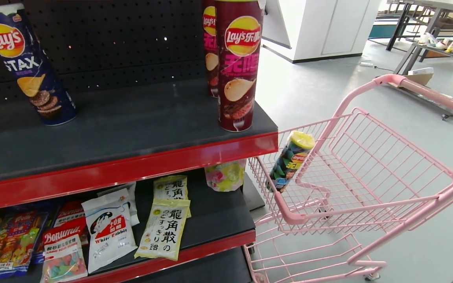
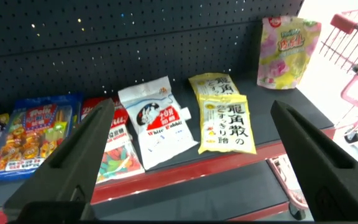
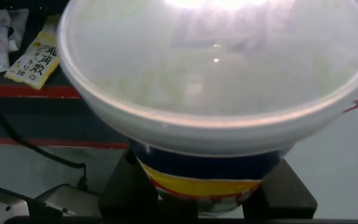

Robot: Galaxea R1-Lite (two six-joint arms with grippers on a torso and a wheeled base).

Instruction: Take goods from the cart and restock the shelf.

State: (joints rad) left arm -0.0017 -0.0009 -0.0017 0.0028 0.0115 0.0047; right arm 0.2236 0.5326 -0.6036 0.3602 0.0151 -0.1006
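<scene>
Right gripper (image 3: pixel 207 194) is clamping a chip can (image 3: pixel 197 177) across the body, one dark finger (image 3: pixel 129 193) on either side. The lid end is pointing back toward the wrist camera. The can is showing navy with a yellow band and a clear plastic lid (image 3: pixel 216 68). It's a rigid tube, so I'm not expecting squash under grip.

Left gripper (image 2: pixel 191 104) is hanging wide open with nothing in it, facing the lower shelf (image 2: pixel 229 162) and its flat candy pouches (image 2: pixel 225 124).

Key geometry, as I'm reading it:
- The upper shelf (image 1: pixel 132 114) is lying to the robot's left of the held can.
- The bare stretch between the blue can (image 1: pixel 30 67) and the maroon cans (image 1: pixel 239 67) is looking like the slot.
- Both of those are standing upright, so the held can's long axis is needing to go vertical, base down.
- The right arm is carrying, so it's the one reaching across. The maroon cans at the shelf's cart end are sitting near that path, which is a knock-over risk.

One more can (image 1: pixel 291 161), yellow lid and green-black print, is leaning lid-up in the pink cart (image 1: pixel 403 84). It's resting at the basket corner nearest the shelf.
</scene>
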